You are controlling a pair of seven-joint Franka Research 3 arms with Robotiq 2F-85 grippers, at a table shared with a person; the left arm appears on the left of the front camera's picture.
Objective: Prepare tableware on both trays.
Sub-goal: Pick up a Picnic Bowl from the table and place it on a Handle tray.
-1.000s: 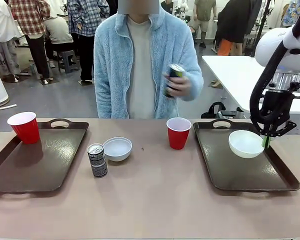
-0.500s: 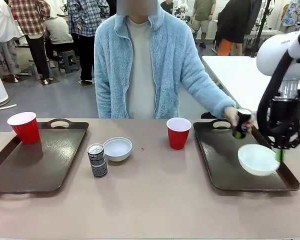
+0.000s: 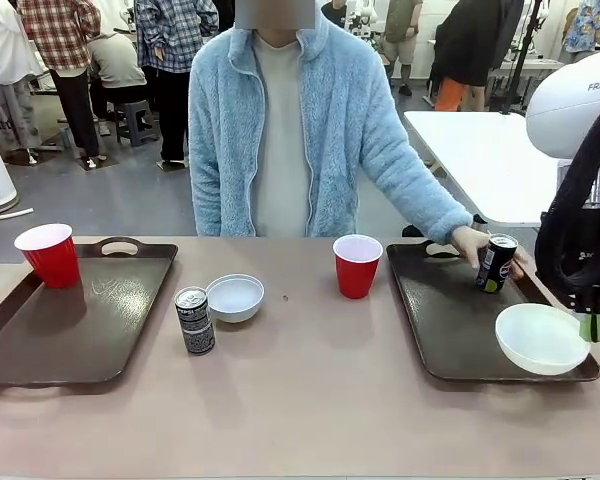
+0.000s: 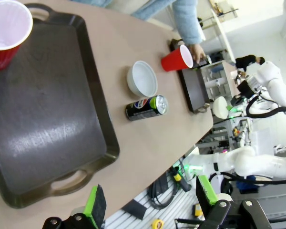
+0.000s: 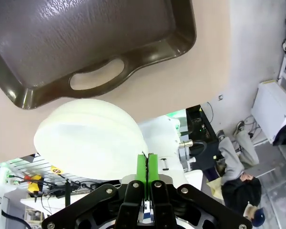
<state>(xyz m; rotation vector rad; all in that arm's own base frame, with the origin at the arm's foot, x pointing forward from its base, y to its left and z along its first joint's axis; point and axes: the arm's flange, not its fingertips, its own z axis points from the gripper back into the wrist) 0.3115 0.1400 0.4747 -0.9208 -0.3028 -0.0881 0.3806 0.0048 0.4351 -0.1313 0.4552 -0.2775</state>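
Taking twelve o'clock as the person's side of the counter, the left claw hangs high up, out beyond the six o'clock side of the left tray, jaws spread wide and nothing between them. That tray carries just the first red cup, upright at its eleven o'clock corner. Just beside the tray at three o'clock, on the bare counter, stands the dark patterned can, with the loose bowl close at the can's one o'clock. The second red cup stands upright near mid-counter, just beside the right tray at its ten o'clock. At about one o'clock on that tray the person's hand is at the Pepsi can, which stands upright. At the tray's five o'clock corner the right claw is clamped tight on the rim of the held bowl, which tilts a little; I can't tell whether its base is down on the tray. To my eye the step in hand is placing this bowl on the right tray. The next move would call for bringing it in from the corner, setting it flat, then parting the jaws and rising straight up, clear of the person's hand and the Pepsi can. The second red cup, the loose bowl and the dark patterned can then remain to be shared out.
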